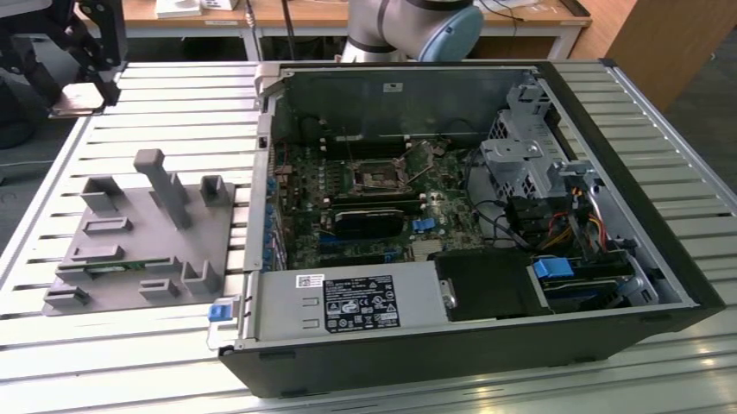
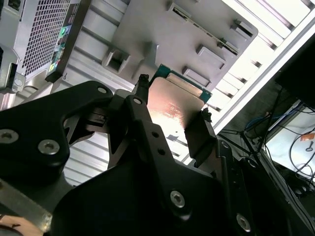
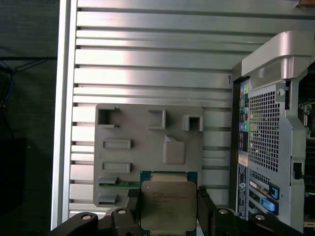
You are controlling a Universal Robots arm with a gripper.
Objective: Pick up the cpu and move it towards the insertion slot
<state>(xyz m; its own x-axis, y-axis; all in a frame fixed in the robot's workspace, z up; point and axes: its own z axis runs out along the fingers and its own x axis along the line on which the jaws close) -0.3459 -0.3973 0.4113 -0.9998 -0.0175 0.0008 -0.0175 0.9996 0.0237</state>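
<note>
My gripper (image 1: 78, 97) hangs at the far left of the exterior view, shut on the cpu (image 1: 76, 100), a small flat chip with a silvery top. In both wrist views the cpu (image 3: 168, 206) (image 2: 173, 104) sits clamped by its edges between the two black fingers (image 3: 132, 205), lifted well above the grey plastic fixture (image 3: 147, 147). The insertion slot (image 1: 379, 178), a silver-framed square socket with a dark centre, lies on the motherboard inside the open computer case (image 1: 461, 362), well to the exterior view's right of the gripper.
The grey fixture (image 1: 138, 237) lies on the slatted metal table (image 1: 150, 345), with an upright post and a thin green strip (image 1: 116, 267) in one recess. The case walls rise around the motherboard. A drive cage (image 1: 524, 164) and cables crowd the case's right side.
</note>
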